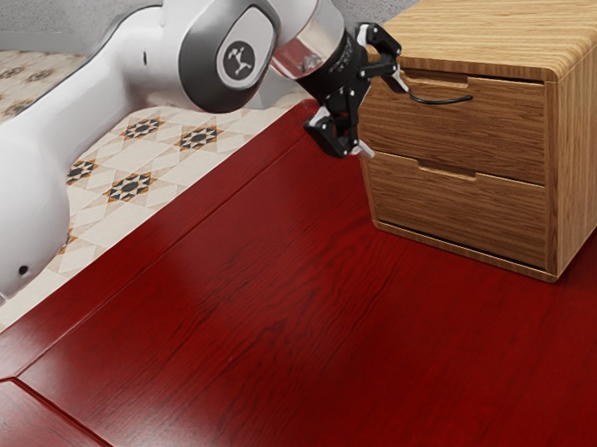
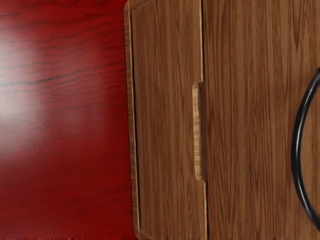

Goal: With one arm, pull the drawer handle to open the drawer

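The wooden cabinet [image 1: 488, 13] with 2 drawers stood at the upper right of the exterior view, on the dark red table [image 1: 284, 334]. The white arm [image 1: 73, 115] came in from the upper left of that view, above a patch of patterned tiled floor [image 1: 155, 151], and ended at the cabinet's front. The gripper [image 1: 383, 114] hung at the exterior view's left end of the upper drawer [image 1: 474, 134], pointed toward the drawer's face. Its 2 black fingers were spread wide, 1 high and 1 low, with nothing clamped between them.

The thin black handle [image 1: 440, 102] curved out from the upper drawer's face, near the top centre-right of the frame. Its left end lay just beside the higher finger; whether they touched could not be told. The upper drawer's face looked level with the cabinet's front, and so did the lower drawer [image 1: 458, 210] beneath it.

In the wrist view, the table [image 2: 60, 125] gave way to the cabinet's rounded edge. Next came the lower drawer [image 2: 165, 125], with a short wooden lip [image 2: 198, 132] at its seam with the upper drawer [image 2: 250, 125]. Beyond that seam, on the upper drawer's face, a dark arc of the handle [image 2: 299, 150] bowed out.
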